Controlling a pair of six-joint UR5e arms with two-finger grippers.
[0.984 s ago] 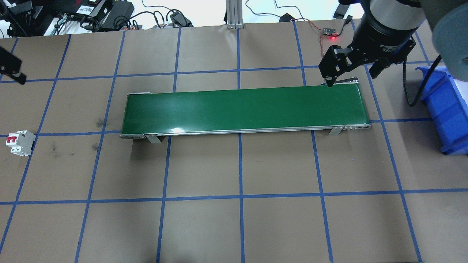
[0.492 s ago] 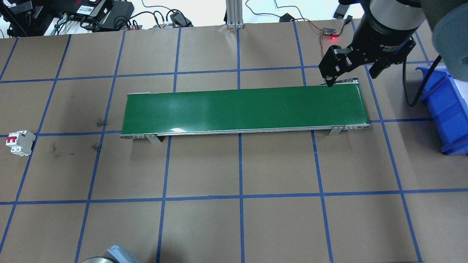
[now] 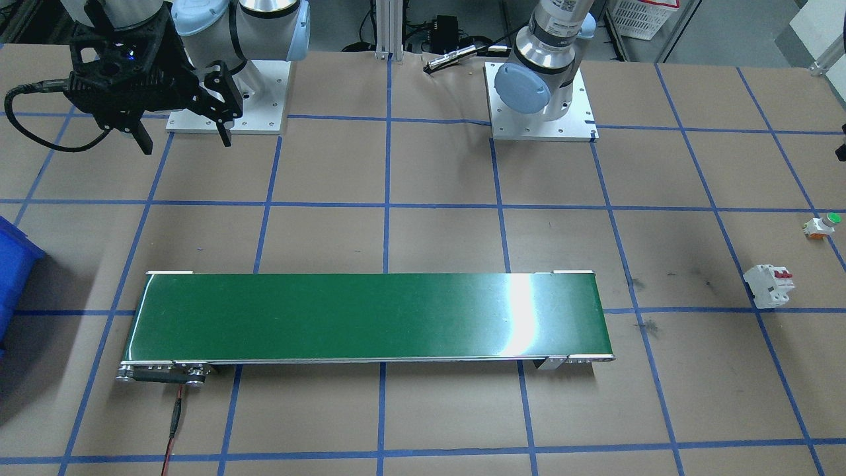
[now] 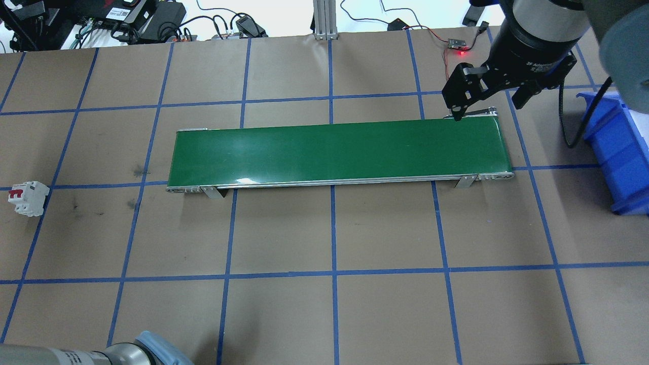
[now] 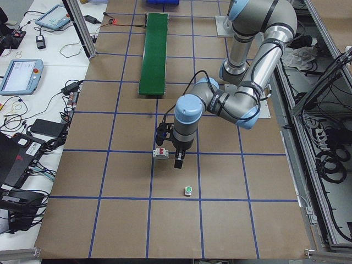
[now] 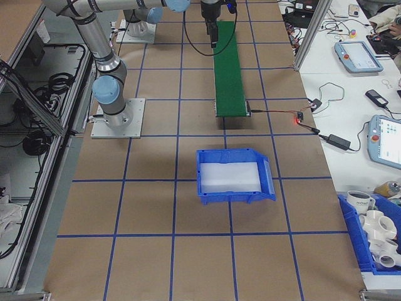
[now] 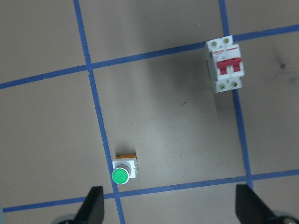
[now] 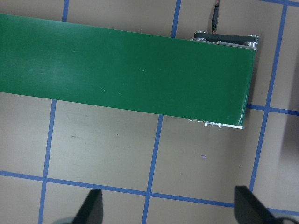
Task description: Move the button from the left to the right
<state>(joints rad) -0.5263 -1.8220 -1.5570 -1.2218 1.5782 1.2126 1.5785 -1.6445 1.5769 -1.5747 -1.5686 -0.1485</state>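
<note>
One small button [image 7: 124, 171] sits on the table's far left, near the white breaker [image 7: 225, 65], and your left gripper [image 7: 169, 205] hangs over it with fingers spread and empty, so you likely need to shift left, drop down, then squeeze it

I am seeing the conveyor belt [image 4: 337, 152] lying mid-table. Off its left end the circuit breaker [image 3: 769, 285] is sitting, the button [image 3: 823, 227] just beyond it toward the robot. Off its right end the bin [image 6: 233, 174] is standing.
</note>
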